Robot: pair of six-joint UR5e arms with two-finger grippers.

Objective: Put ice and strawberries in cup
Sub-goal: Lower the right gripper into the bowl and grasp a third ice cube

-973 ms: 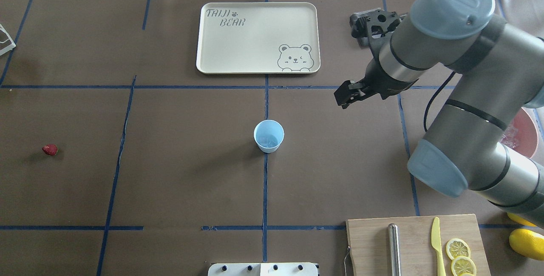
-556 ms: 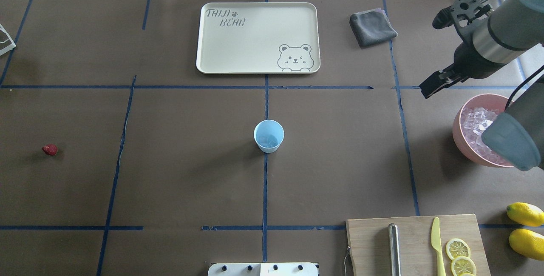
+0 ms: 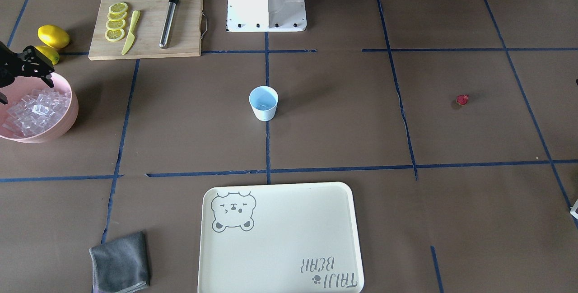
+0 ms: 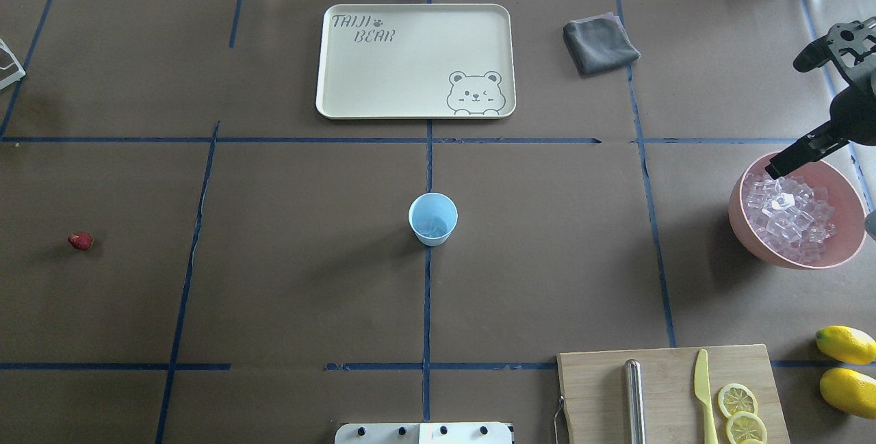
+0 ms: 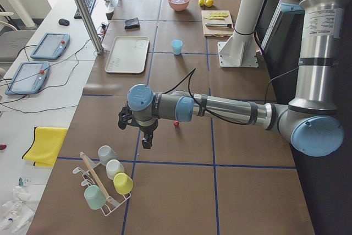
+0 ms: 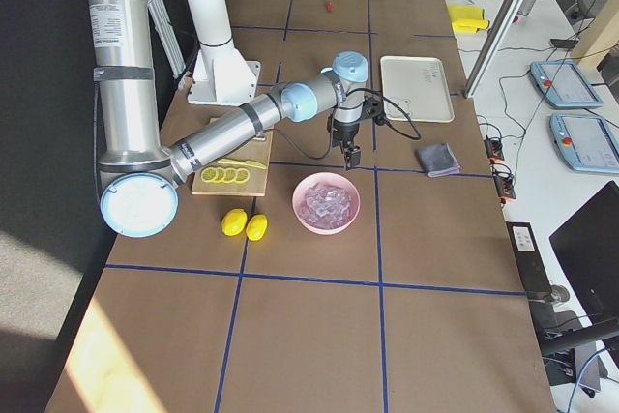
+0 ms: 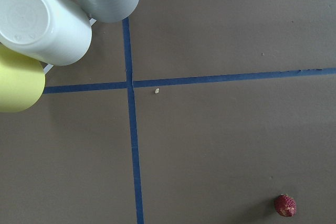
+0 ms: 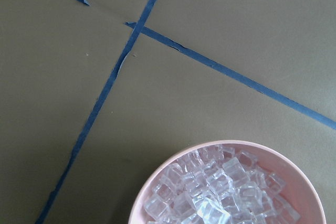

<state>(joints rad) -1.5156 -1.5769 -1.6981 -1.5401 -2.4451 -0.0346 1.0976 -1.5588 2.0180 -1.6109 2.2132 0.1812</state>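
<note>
**Where things sit on the table**

The cup (image 4: 432, 219) stands at the table's middle. Beyond it, on the side far from the robot, lies the tray (image 4: 383, 81), with a folded cloth (image 4: 599, 45) to its right. The strawberry (image 4: 81, 241) lies far to the left. At the right edge the bowl (image 4: 755, 242) holds the ice (image 4: 787, 218). Nearer the robot, the cutting board (image 4: 602, 379) carries a metal rod (image 4: 635, 396), a knife (image 4: 703, 389) and lemon slices (image 4: 738, 399). Two lemons (image 4: 845, 345) lie just right of it.
</note>
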